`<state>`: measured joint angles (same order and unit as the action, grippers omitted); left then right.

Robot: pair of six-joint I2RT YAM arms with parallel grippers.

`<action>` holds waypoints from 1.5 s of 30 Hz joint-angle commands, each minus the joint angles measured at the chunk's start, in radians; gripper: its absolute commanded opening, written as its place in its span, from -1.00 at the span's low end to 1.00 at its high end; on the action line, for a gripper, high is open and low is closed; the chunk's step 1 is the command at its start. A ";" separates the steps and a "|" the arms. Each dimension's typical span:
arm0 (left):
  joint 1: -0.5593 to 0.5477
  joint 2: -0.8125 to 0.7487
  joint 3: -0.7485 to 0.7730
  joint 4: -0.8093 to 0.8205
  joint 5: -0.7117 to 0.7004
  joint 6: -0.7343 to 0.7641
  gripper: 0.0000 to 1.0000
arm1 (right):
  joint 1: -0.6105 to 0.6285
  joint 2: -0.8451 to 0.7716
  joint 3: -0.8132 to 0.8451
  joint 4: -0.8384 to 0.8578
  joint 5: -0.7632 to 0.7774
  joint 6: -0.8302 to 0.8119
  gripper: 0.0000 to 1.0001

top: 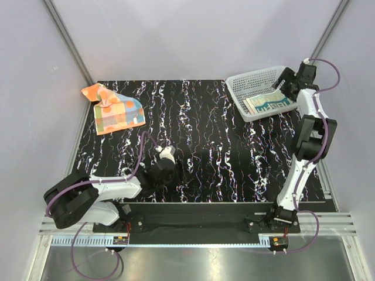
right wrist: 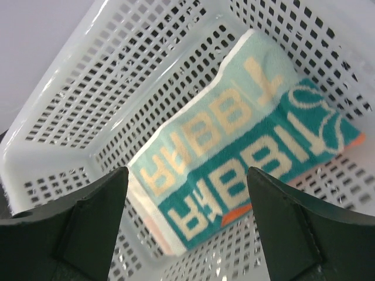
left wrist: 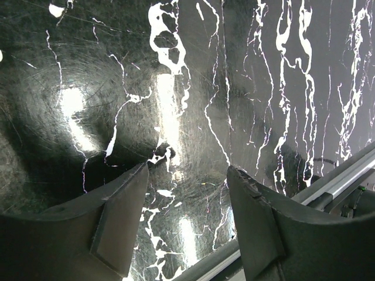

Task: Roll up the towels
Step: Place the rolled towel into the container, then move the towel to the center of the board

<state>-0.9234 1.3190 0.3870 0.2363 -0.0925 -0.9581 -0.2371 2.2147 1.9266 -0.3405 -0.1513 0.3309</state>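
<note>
Towels are two here, and we see both. The teal and cream towel [right wrist: 234,158] with RABBIT letters lies folded inside the white basket [top: 249,79], flat on its floor. The right gripper [right wrist: 186,172] hangs just over the basket, above one end of that towel. Its fingers are spread wide and hold nothing.

The orange towel [top: 114,110] with blue, green and yellow patches lies far to the left of the basket. It is spread out and a bit bumpy on the black table [top: 205,117].

The left gripper [left wrist: 187,170] is well away from the basket, low over a bare part of the table. Its fingers are apart too, and we see only table between them.
</note>
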 commanded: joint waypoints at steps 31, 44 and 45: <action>0.739 0.762 1.256 -0.940 -0.253 0.349 0.54 | 0.538 -1.156 -1.006 -0.133 -0.059 0.180 0.88; 0.799 0.988 1.527 -1.085 -0.213 0.389 0.49 | 0.538 -1.198 -1.075 -0.158 -0.073 0.171 0.89; 0.801 1.011 1.547 -1.097 -0.211 0.392 0.45 | 0.538 -1.196 -1.074 -0.155 -0.074 0.171 0.89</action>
<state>-0.1276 2.2833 1.8618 -0.8078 -0.3187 -0.5964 0.2947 1.0260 0.8482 -0.5068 -0.2218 0.5114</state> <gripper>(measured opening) 0.743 0.940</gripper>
